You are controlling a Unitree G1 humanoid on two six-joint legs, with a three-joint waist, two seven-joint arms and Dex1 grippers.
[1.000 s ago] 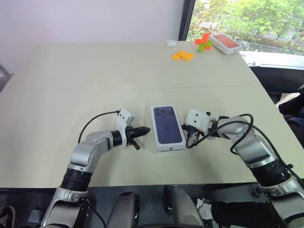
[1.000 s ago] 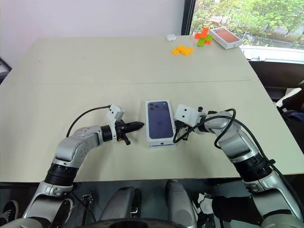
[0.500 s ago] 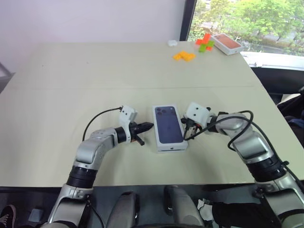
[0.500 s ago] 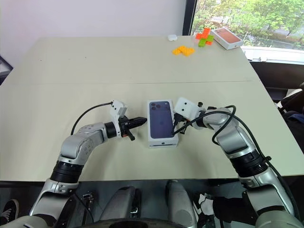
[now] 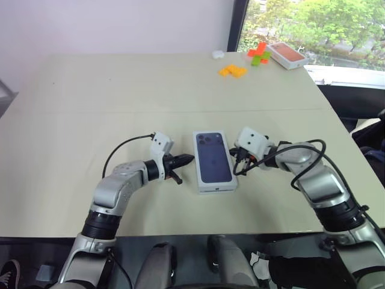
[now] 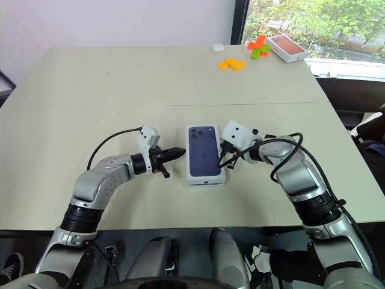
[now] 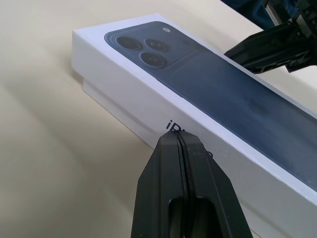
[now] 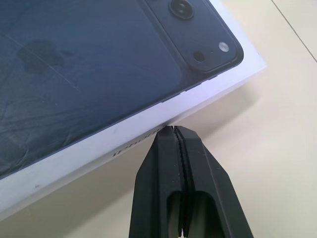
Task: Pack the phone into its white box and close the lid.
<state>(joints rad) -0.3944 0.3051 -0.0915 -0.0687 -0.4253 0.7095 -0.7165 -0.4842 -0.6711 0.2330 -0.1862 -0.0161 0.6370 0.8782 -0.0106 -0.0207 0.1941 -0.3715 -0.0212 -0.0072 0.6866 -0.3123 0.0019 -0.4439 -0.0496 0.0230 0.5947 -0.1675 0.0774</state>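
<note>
The box (image 5: pixel 214 161) is near the front middle of the tabletop (image 5: pixel 120 102), with the lid (image 7: pixel 208 94) already on it, printed phone face up. In the left wrist view a strip of the white tray shows beneath the lid's edge at the camera-lens end, so the lid seems not fully down there. The phone itself cannot be seen; it is presumably inside, since nothing like it lies loose on the tabletop.

The left gripper (image 5: pixel 185 160) points in at the box's left long side, fingers (image 7: pixel 181 163) pressed together, tip pressed against the lid's side wall. The right gripper (image 5: pixel 237 164) comes in from the other long side, angled downward, fingers (image 8: pixel 173 148) also together, tip against the lid's edge. With both closed and empty, they serve together as a clamp on the lid, raising the box a little. Flanking the box from opposite sides probably keeps it from sliding while it is raised.

The task looks close to finished: what remains, judging by the gap, is to press the lid level. Pushing harder from one side could skew the lid or shove the box.

Far back by the window sit an orange-topped box (image 5: pixel 286 54), some orange and green blocks (image 5: pixel 240 63) and a small white object (image 5: pixel 217 54), well apart from the work.
</note>
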